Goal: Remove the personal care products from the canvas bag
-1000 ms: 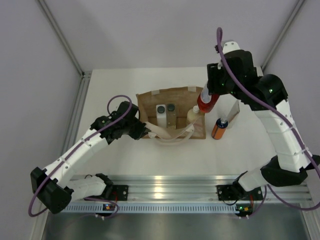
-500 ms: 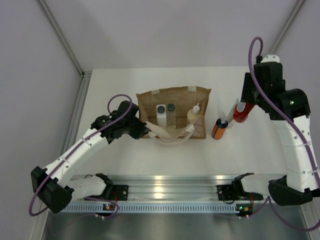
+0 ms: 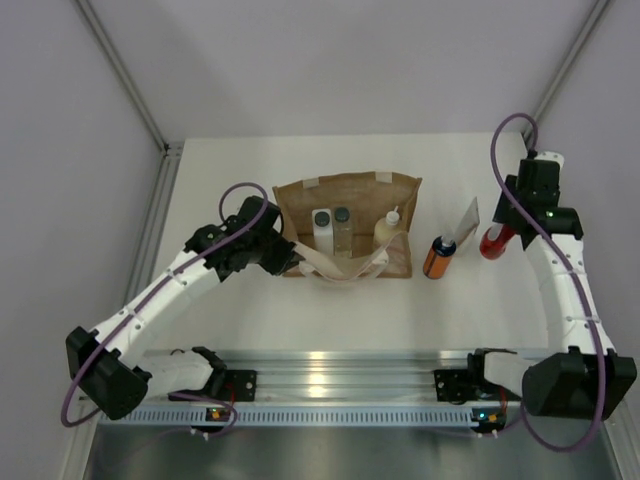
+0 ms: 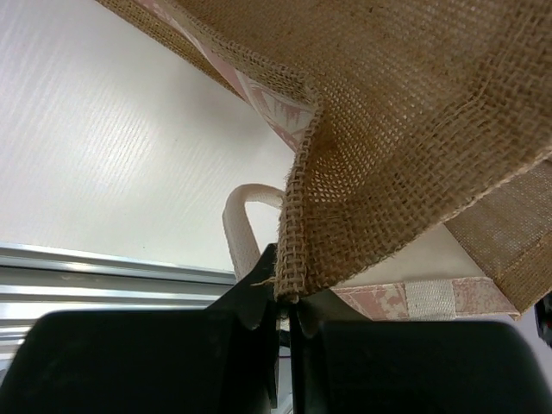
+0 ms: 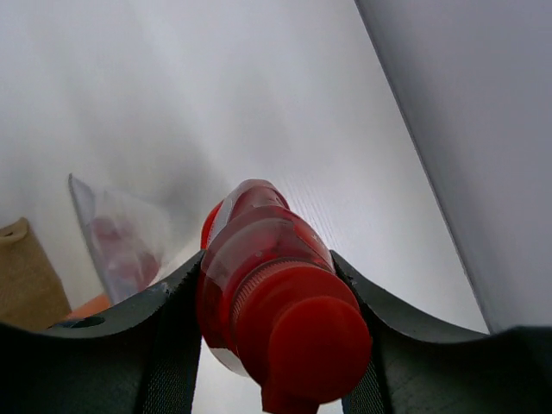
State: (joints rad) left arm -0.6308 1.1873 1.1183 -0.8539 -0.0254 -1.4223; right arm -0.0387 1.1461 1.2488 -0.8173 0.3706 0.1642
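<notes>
Your left jaws are clenched on the canvas bag [image 4: 414,129], pinching the woven rim at its left end with no gap between them. I judge that this hold steadies the bag and keeps its mouth open for the other arm. The bag stands upright in the middle of the worktop [image 3: 220,170], with its cream handles [image 3: 345,268] drooping toward the near edge.

Your right jaws are spread to the width of the red bottle [image 5: 267,293] and grasp it on both sides just below its red cap. They hold it low by the right edge of the worktop, well apart from the bag, which looks like a set-down spot. I cannot tell whether its base touches the surface. The orange bottle [image 3: 438,257] stands upright just beside the bag's right end, and a clear flat packet [image 3: 468,218] sits between it and the red one.

Three bottles are not yet out of the bag: the white squarish bottle [image 3: 322,236], the grey-capped bottle [image 3: 343,216] touching it, and the cream bottle [image 3: 387,231] at the right end.
</notes>
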